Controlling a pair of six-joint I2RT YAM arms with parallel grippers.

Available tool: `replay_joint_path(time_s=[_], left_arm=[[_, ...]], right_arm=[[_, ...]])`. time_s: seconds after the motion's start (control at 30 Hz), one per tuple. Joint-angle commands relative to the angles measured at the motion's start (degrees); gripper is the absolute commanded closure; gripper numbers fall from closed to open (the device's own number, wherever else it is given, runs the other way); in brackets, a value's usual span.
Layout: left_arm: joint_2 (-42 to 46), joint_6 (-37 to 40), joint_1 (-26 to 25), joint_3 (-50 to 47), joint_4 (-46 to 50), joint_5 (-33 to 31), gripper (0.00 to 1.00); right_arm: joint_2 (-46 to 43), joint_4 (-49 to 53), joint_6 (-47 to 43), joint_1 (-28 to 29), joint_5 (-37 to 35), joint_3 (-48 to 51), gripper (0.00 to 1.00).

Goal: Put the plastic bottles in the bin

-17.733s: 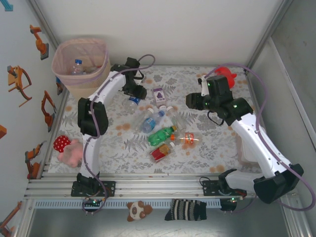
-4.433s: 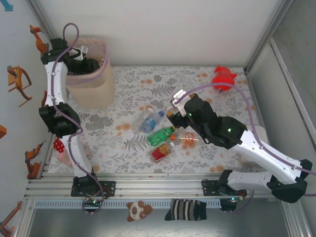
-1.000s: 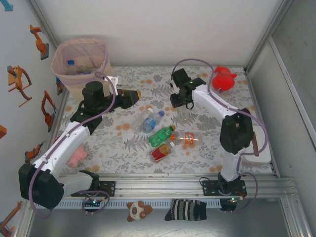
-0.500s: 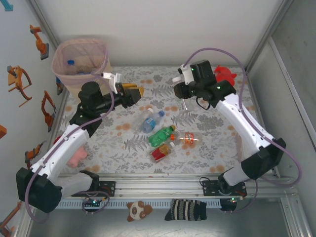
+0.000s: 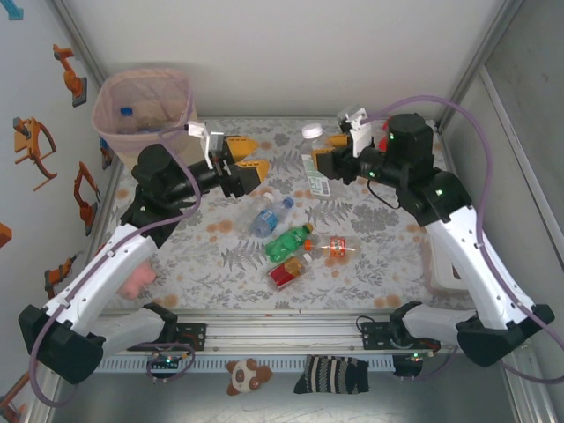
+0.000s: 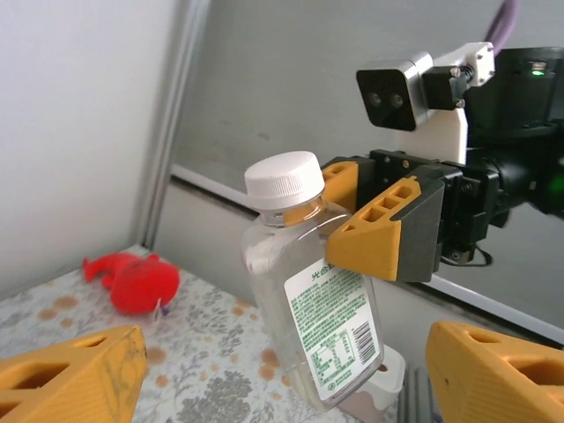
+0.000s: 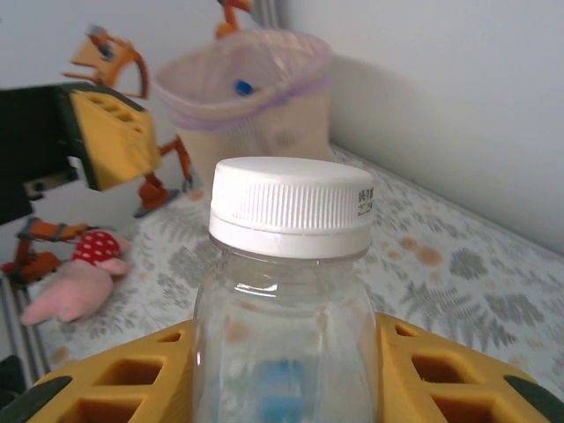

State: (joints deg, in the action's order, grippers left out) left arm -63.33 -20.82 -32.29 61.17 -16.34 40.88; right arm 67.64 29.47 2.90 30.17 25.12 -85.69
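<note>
Well right of the bin (image 5: pixel 163 110), the right jaws clamp a white-capped clear bottle (image 6: pixel 300 264) upright above the worktop (image 5: pixel 388 264), facing the wide-open, empty left jaws, apparently for handover to the bin-side arm.

The left fingers (image 6: pixel 75 374) are standing wide apart at the bottom corners of the view, touching nothing. Ahead of the gap between them, a clear bottle (image 6: pixel 308 300) with a white cap and a green-and-white label is being held up. It is tilting slightly, its cap leaning toward the lower-left finger. The right fingers (image 6: pixel 379 233) are clamping it just below the shoulder, one in front and one behind. Above them the right arm's wrist camera (image 6: pixel 401 88) is facing this way. Beyond the lower-left finger a red plush toy (image 6: pixel 132 280) is lying on the flowered table (image 6: pixel 203 388).
</note>
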Motion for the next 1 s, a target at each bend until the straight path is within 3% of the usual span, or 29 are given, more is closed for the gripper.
replay_joint_path(time_s=[0.0,0.2,0.53,0.67,0.97], left_arm=[[0.4,3.0,-1.4,3.2,-2.4,4.6,0.15],[-0.1,5.6,-4.4,6.5,-1.2,7.8,0.13],[-4.3,13.0,-11.2,15.7,11.9,12.1,0.13],[-6.3,13.9,-12.6,18.1,14.8,11.6,0.13],[-7.9,13.2,-15.8,18.4,11.7,10.8,0.19]], right_arm=[[-3.2,-8.6,0.8,0.1,8.7,1.5,0.60],[-6.3,-14.8,5.6,0.1,17.1,1.3,0.61],[-7.2,-22.9,13.4,0.1,28.9,-0.6,0.61],[-8.0,-25.2,14.6,0.4,28.6,-0.4,0.61],[-9.1,-28.7,15.6,0.9,25.2,0.4,0.61]])
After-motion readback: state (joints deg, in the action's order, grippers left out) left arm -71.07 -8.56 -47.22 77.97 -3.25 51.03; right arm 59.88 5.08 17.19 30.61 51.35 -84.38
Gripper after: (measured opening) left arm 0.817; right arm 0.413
